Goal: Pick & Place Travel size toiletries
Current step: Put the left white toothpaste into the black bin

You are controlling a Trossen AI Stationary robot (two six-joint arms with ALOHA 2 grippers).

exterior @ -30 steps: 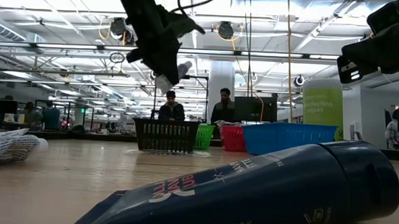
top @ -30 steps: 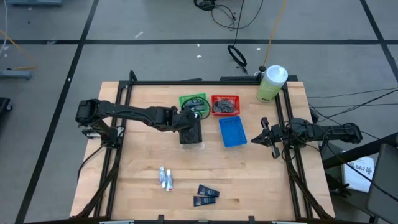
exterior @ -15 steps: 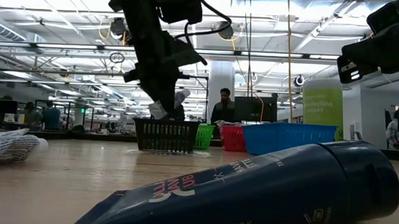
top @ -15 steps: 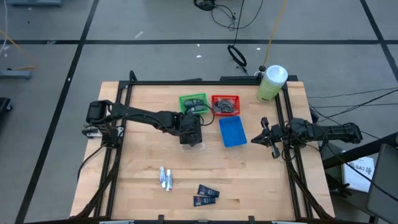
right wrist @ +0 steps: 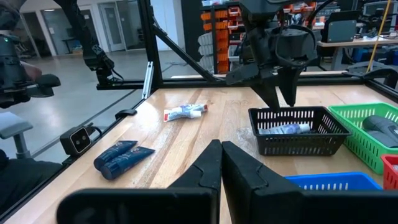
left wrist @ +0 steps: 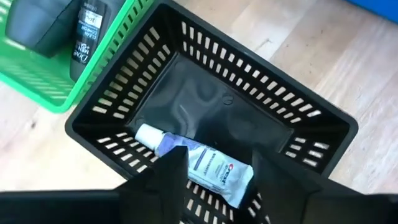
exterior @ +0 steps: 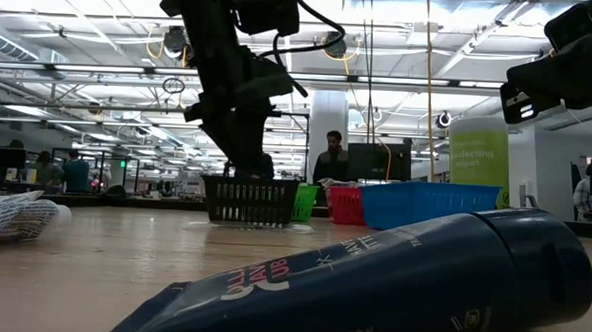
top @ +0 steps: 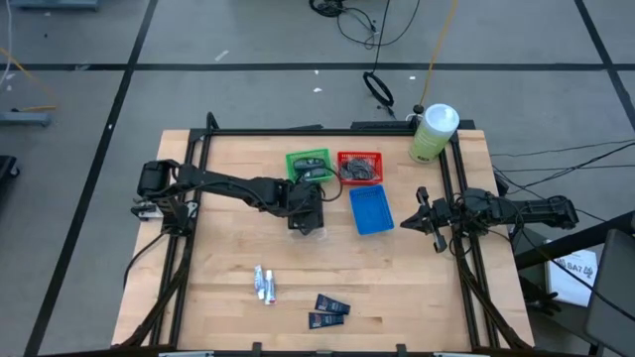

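Observation:
My left gripper (left wrist: 217, 186) stands open just above the black bin (left wrist: 323, 118), fingers slanting down into it; it also shows in the high view (top: 306, 203) and in the right wrist view (right wrist: 280, 93). A silver-white mini tube (left wrist: 205, 165) lies flat on the bin's floor by one wall, below the fingers and free of them. Two more tubes (top: 264, 284) and two dark navy packets (top: 327, 311) lie on the table near its front edge. My right gripper (right wrist: 221, 162) waits shut at the table's right edge (top: 422, 220).
Behind the black bin stand a green bin (top: 309, 164) holding dark items and a red bin (top: 359, 167); a blue bin (top: 371, 210) lies to its right. A large pale-green bottle (top: 434, 132) stands at the far right corner. People stand in the room beyond the table.
My left gripper has come down toward the black bin with the tube between its fingers, tipping more steeply, and then opened. The tube has left the fingers and now lies on the bin's floor.

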